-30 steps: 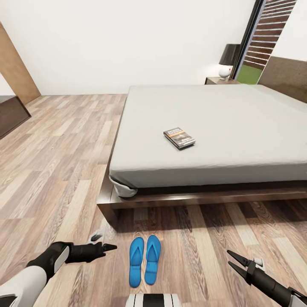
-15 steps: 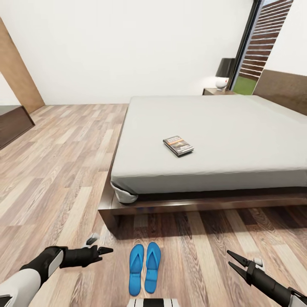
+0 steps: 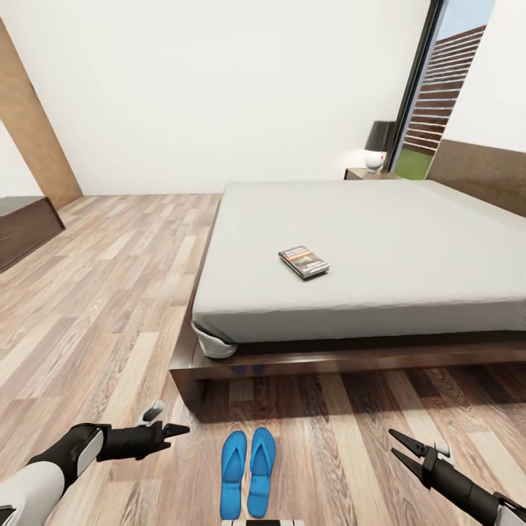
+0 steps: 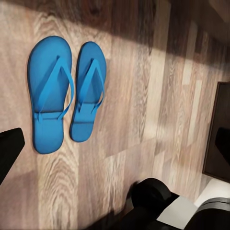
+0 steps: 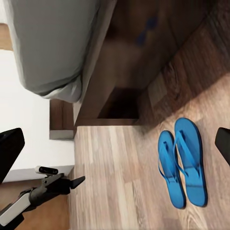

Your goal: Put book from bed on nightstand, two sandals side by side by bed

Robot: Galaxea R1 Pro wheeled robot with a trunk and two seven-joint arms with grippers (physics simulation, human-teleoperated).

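Observation:
The book (image 3: 303, 261) lies flat on the off-white mattress of the bed (image 3: 409, 241), near its front left part. Two blue sandals (image 3: 234, 471) (image 3: 261, 466) lie side by side on the wood floor just in front of the bed's dark frame, between my arms. The left wrist view looks down on the sandals (image 4: 49, 93) (image 4: 88, 91), and the sandals (image 5: 171, 167) (image 5: 191, 160) also lie below the bed corner in the right wrist view. My left gripper (image 3: 169, 422) hovers left of them, open and empty. My right gripper (image 3: 398, 446) is off to their right, open and empty. The nightstand (image 3: 363, 174) stands at the bed's far side.
A lamp (image 3: 378, 142) with a dark shade sits on the nightstand. A wide headboard (image 3: 482, 172) runs along the right. A low dark bench (image 3: 22, 226) and a tall wooden panel (image 3: 33, 139) stand at the far left. Open wood floor (image 3: 109, 292) stretches left of the bed.
The whole head view has shifted down, so the camera has moved. The left arm sits a little lower and further left in the picture. Book and sandals lie where they were.

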